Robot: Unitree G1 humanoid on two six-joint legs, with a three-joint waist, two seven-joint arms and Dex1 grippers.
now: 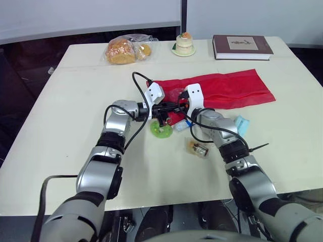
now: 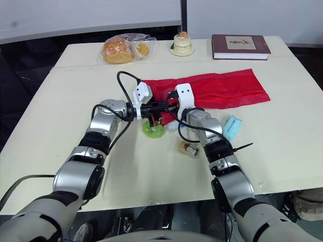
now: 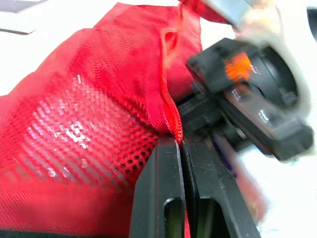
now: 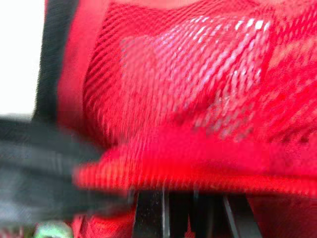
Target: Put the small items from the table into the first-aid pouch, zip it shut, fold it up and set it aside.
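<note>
Red mesh first-aid pouch lies flat on the white table. Left gripper is pinched tight on its zip seam at the near end. Right gripper is at the same end, grip cannot be told. Green plastic ring lies just beside them

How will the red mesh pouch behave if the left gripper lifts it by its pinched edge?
Probably floppy: the red mesh pouch lies flat and wrinkled, bunching where the left gripper pinches its seam. Likely light: the mesh looks thin.
</note>
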